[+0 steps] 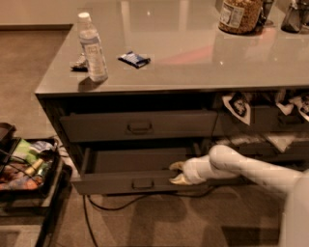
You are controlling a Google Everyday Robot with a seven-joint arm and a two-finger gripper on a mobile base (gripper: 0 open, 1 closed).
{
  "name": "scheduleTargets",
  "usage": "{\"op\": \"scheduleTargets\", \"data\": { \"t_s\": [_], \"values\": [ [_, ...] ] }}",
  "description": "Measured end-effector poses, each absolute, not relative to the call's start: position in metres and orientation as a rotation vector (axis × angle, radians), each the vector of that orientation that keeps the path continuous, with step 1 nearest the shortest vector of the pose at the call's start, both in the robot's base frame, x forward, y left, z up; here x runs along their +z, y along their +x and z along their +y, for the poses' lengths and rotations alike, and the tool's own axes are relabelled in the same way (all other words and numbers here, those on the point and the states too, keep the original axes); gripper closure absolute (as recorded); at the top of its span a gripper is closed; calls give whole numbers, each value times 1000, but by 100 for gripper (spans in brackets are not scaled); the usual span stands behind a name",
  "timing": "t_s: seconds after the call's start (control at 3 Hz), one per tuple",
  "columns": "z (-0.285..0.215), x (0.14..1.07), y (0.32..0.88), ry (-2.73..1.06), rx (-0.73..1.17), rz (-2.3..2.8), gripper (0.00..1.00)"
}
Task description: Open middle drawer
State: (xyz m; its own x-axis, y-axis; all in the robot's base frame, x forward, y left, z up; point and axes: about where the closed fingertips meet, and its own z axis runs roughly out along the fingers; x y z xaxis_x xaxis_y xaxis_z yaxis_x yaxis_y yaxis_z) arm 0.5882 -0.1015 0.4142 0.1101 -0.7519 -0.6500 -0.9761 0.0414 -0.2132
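The middle drawer (108, 184) is the lower of the two dark-grey drawers I see on the cabinet's left side. It is pulled partway out, showing its grey inside, and has a small rectangular handle (142, 183) at the centre of its front. My gripper (176, 173) comes in from the right on a white arm, right of the handle. One tan finger (175, 166) is inside the drawer and the other is outside the front panel, so it grips the front's top edge.
A closed drawer (140, 127) sits above. On the counter (193, 67) stand a water bottle (91, 48), a blue packet (134, 59) and a jar (241, 14). A black cart of snacks (24, 169) stands at the left. A cable (145, 198) lies under the open drawer.
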Motion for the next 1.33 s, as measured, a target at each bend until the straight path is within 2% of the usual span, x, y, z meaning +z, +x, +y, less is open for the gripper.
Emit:
{"op": "scheduleTargets", "data": {
  "t_s": [0.33, 0.67, 1.0, 1.33],
  "values": [
    [-100, 416, 589, -1758, 453, 1689, 64],
    [-106, 409, 556, -1784, 490, 1675, 65],
    [-105, 411, 557, -1784, 490, 1675, 59],
    [-109, 403, 525, -1787, 513, 1663, 40]
  ]
}}
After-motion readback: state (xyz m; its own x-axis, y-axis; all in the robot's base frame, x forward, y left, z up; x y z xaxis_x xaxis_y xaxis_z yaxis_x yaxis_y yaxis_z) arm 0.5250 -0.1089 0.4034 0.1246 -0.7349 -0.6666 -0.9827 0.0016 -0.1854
